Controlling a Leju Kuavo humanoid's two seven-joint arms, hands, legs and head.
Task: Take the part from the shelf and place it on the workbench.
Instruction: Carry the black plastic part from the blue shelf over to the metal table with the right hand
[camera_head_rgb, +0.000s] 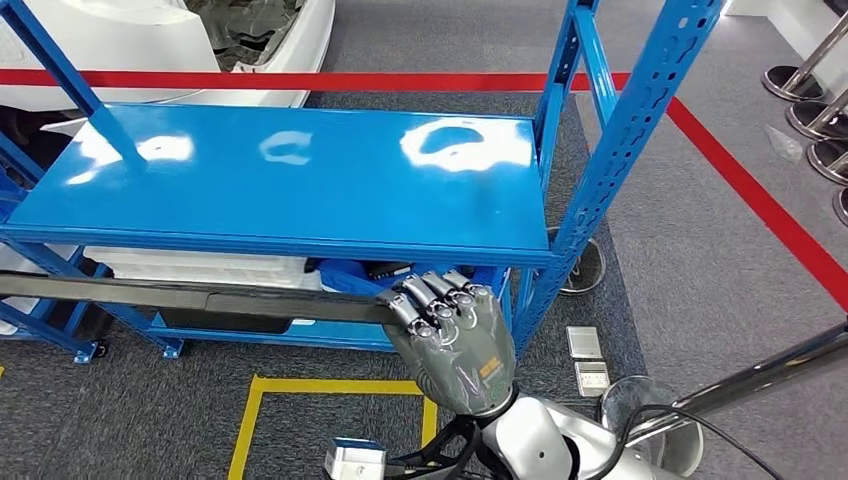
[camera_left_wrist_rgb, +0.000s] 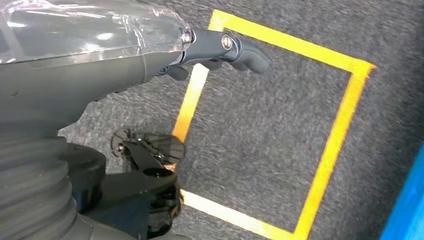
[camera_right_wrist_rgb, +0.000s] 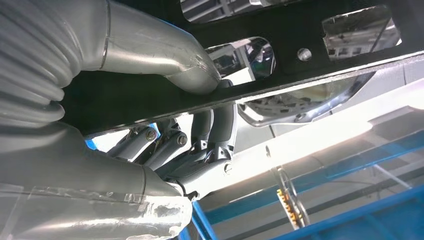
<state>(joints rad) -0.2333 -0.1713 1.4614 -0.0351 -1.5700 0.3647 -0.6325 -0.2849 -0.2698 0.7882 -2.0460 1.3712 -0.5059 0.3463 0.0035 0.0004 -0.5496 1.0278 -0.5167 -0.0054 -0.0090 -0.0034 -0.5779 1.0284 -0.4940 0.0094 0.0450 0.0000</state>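
Note:
A long, flat black part (camera_head_rgb: 200, 297) stretches from the left edge of the head view to my right hand (camera_head_rgb: 450, 335), level with the front of the blue shelf (camera_head_rgb: 300, 180) and just below its top board. My right hand grips the part's right end. In the right wrist view the thumb (camera_right_wrist_rgb: 185, 70) presses on the black part (camera_right_wrist_rgb: 310, 55), which has cut-out holes, and the fingers (camera_right_wrist_rgb: 210, 135) wrap around its other side. My left hand (camera_left_wrist_rgb: 100, 65) hangs over the carpet with one finger (camera_left_wrist_rgb: 245, 50) stretched out and nothing in it.
A yellow taped square (camera_head_rgb: 250, 420) marks the grey carpet in front of the shelf. White trays (camera_head_rgb: 190, 265) lie on the lower shelf level. A red barrier belt (camera_head_rgb: 760, 200) runs on the right. Chrome stand bases (camera_head_rgb: 810, 110) and a slanting silver pole (camera_head_rgb: 760, 375) are at the right.

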